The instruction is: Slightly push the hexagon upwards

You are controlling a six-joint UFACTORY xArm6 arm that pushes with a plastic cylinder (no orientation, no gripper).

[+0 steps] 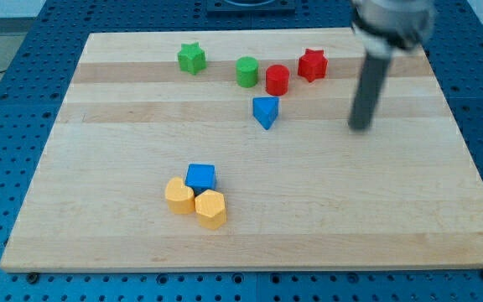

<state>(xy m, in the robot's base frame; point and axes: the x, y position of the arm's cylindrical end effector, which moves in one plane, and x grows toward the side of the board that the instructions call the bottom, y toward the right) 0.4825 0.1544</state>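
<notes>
Wooden board point(141, 126), yellow hexagon point(179, 195), my tip point(360, 127)

A yellow hexagon block point(210, 209) lies flat on the wooden tabletop point(350, 210), toward the view's bottom, left of centre. It touches a second yellow block point(179, 195) on its left and a blue cube point(200, 177) just above it.

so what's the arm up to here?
The xArm's dark rod is out at the view's right, my tip moving just over the wooden board, touching no block. The yellow hexagon block it should nudge upward sits near the view's bottom, packed against a blue cube and a second yellow block. The push hasn't begun.
</notes>
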